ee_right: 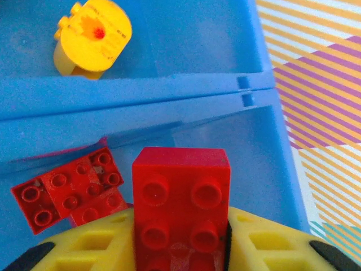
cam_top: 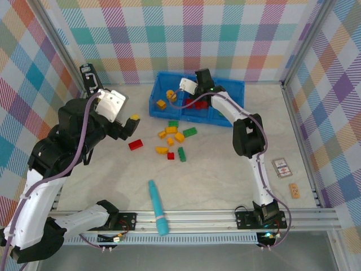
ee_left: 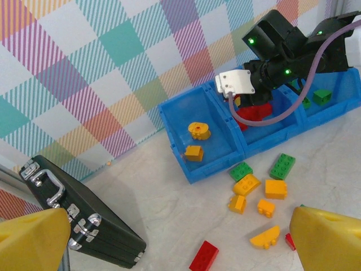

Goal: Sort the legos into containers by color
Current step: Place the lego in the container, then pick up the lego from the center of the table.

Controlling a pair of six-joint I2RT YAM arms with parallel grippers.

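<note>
Now right tool [ee_right: 180, 251] grips red brick [ee_right: 181, 192] above bin [ee_right: 169, 93].

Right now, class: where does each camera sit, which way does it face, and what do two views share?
Top external: above, behind the robot, looking down on the table; left arm and right arm show.
Left wrist: looks across loose bricks toward the blue bin; own yellow fingertips at the bottom corners.
Right wrist: looks down into the bin; yellow fingers flanking a red brick.
Shared: both wrist views show the round yellow brick.
</note>
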